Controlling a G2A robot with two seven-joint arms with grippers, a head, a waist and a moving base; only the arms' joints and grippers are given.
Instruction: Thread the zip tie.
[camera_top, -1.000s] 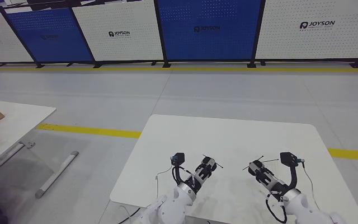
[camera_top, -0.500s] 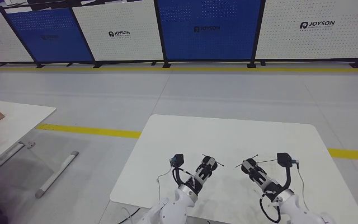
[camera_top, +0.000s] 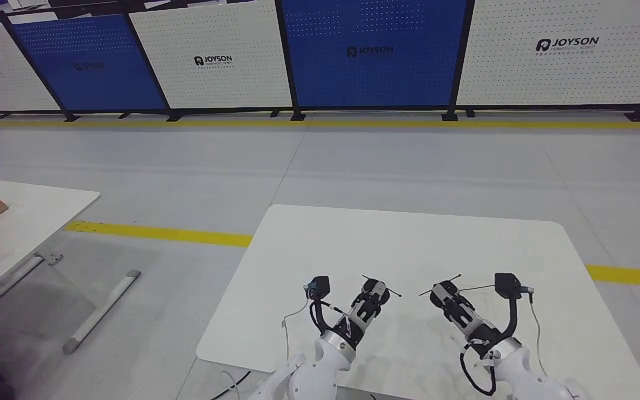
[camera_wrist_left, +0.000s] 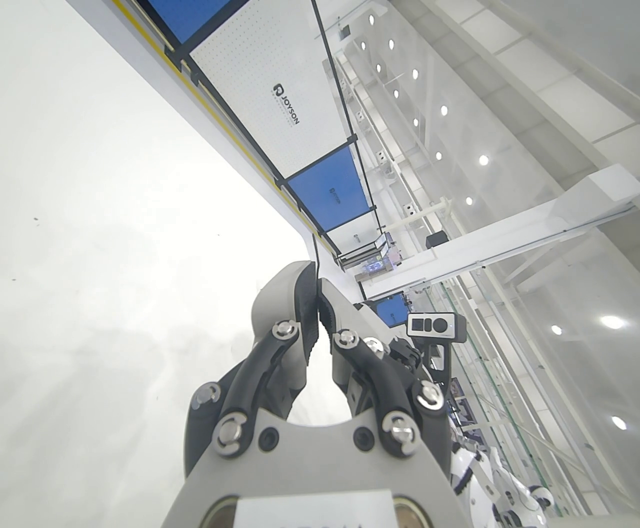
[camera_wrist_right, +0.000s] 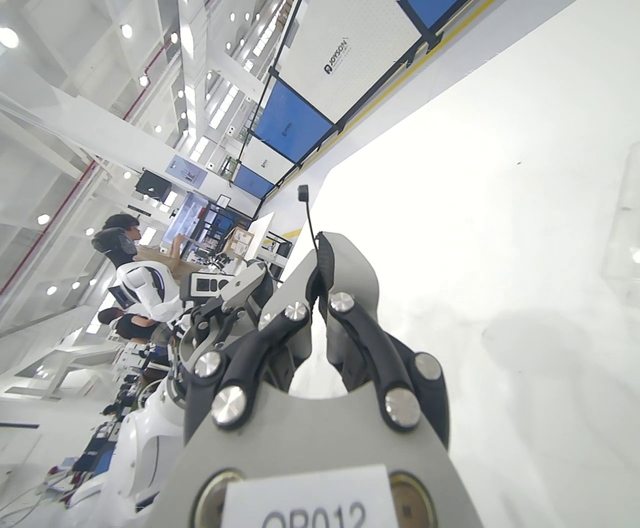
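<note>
A: Where is the zip tie (camera_wrist_right: 309, 219)?

B: The right tool (camera_wrist_right: 320, 240) has it. The tool is closed tight on the strap, and the little square head (camera_wrist_right: 303, 192) sticks out past the tips.

A: And the left tool (camera_wrist_left: 316, 272)?

B: It is closed too. It pinches a thin black strip (camera_wrist_left: 315, 250). I think that is the pointy end that has to go through the head. I cannot tell if it is part of the same tie.

A: Are the two tools close together?

B: They are side by side over the near part of the white counter (camera_top: 420, 240), the left one on the left and the right one on the right. They are near each other but not touching. There is a gap between them.

A: Which way do the black bits lie?

B: From the top, both lie mostly left to right. The strip's free end pokes right, toward the gap. One end of the tie pokes left, toward the same gap. I think that end is the head, but it is too small to be sure.

A: So what matters next?

B: The two ends must line up. They tilt a bit, like a wide V, so one must turn before the strip can slide into the hole.
</note>
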